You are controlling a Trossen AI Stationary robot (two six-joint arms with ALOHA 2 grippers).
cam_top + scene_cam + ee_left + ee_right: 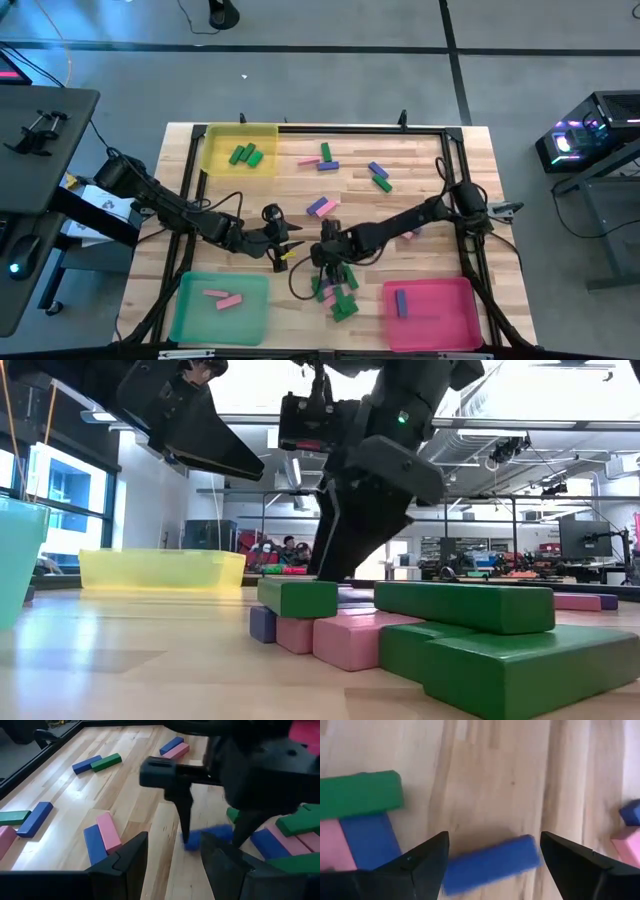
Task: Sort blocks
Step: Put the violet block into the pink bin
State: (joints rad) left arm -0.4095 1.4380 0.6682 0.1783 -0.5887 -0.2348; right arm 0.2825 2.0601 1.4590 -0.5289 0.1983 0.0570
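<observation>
Right end effector (492, 852) wide open astride blue block (490, 864), wrist view only, left end effector (172, 857) part-open, empty

You're in a robotics lab or open-plan workspace: the wooden table (420, 160) stands on grey floor beside a lit computer tower (585, 135), and beyond it you see monitors (585, 538), exposed ceiling ducts (480, 435) and seated people (288, 547)
</observation>
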